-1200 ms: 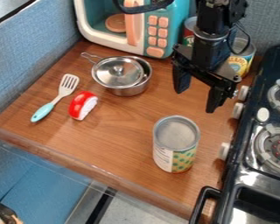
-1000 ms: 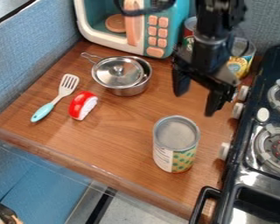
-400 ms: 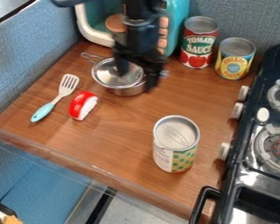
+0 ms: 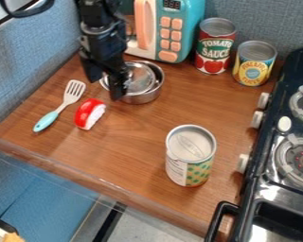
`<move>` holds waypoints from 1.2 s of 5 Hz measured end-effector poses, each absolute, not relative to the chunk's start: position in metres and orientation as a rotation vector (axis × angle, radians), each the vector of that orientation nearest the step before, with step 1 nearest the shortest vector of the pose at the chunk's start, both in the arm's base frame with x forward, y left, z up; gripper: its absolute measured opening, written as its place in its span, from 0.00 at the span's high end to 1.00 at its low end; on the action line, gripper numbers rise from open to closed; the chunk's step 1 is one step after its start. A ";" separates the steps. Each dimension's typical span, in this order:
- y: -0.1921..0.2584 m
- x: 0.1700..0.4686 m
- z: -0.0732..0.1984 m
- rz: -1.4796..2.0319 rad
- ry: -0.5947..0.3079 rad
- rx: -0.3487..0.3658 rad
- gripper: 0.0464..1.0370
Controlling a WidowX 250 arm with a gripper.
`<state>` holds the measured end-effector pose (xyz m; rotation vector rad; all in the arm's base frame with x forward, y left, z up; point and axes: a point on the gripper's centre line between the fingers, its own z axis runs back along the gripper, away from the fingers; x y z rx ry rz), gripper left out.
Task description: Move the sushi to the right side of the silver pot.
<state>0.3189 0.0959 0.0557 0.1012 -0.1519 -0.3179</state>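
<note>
At left, a slotted spatula [image 4: 70,96] with a pale head and smooth turquoise handle lies flat. Just beside it is the toy sushi [image 4: 85,112], a rounded block, glossy red over bumpy white, in front and to the left of the pot. The black, angular gripper [image 4: 104,88] hangs at the pot's left side, its fingers spread. Next comes the round, shiny silver pot [image 4: 143,98]. Farther right and nearer stands a cylindrical can [image 4: 190,163] with a ridged metal top and green-dotted label; two more, a red can [image 4: 213,49] and a yellow can [image 4: 253,66], stand at the back.

Since the first frame, the gripper has swung left from in front of the back cans; the sushi has not moved.

The surface [image 4: 132,142] is brown wood grain. Behind are a teal toy microwave [image 4: 185,28] and woven blue-grey walls; a black toy stove [image 4: 287,189] stands at right.
</note>
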 end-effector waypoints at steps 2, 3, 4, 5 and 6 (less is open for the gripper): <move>0.108 0.311 0.011 -0.173 -0.052 0.095 0.04; 0.111 0.312 -0.004 -0.148 0.002 0.110 0.04; 0.112 0.310 -0.010 -0.126 0.035 0.105 0.10; 0.106 0.309 -0.001 -0.105 0.039 0.103 0.38; 0.078 0.318 0.035 -0.040 0.018 0.064 0.45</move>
